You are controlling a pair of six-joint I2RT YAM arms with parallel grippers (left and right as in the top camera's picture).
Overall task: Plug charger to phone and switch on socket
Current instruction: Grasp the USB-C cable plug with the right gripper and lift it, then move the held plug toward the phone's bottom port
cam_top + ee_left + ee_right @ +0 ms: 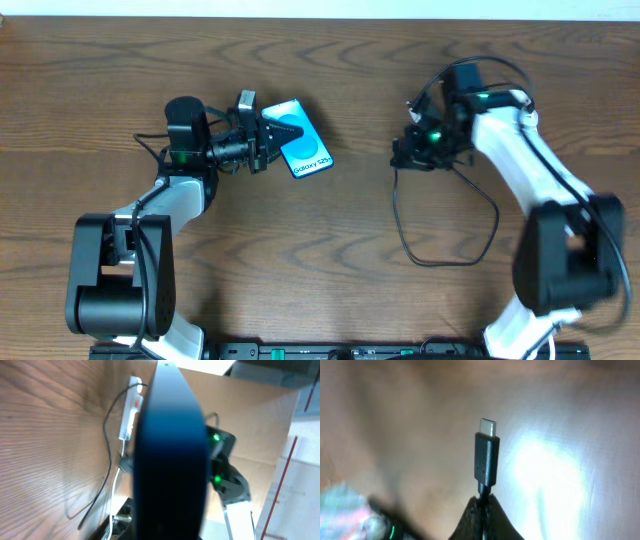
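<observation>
My left gripper (266, 136) is shut on the left end of the phone (302, 144), whose blue screen with black text faces up at the table's upper left. In the left wrist view the phone (172, 455) is seen edge-on as a dark slab filling the centre. My right gripper (408, 150) is shut on the charger just behind its plug. The plug tip (486, 455) sticks up from the closed fingers (483, 502). The black cable (450, 245) loops on the table below it. The white socket strip (131, 407) with a red mark lies far off in the left wrist view.
The wooden table (330, 260) carries the cable loop. In the left wrist view, the right arm with green lights (220, 465) sits behind the phone, and a brown cardboard wall (260, 425) stands beyond it. A white cord (116, 485) runs from the strip.
</observation>
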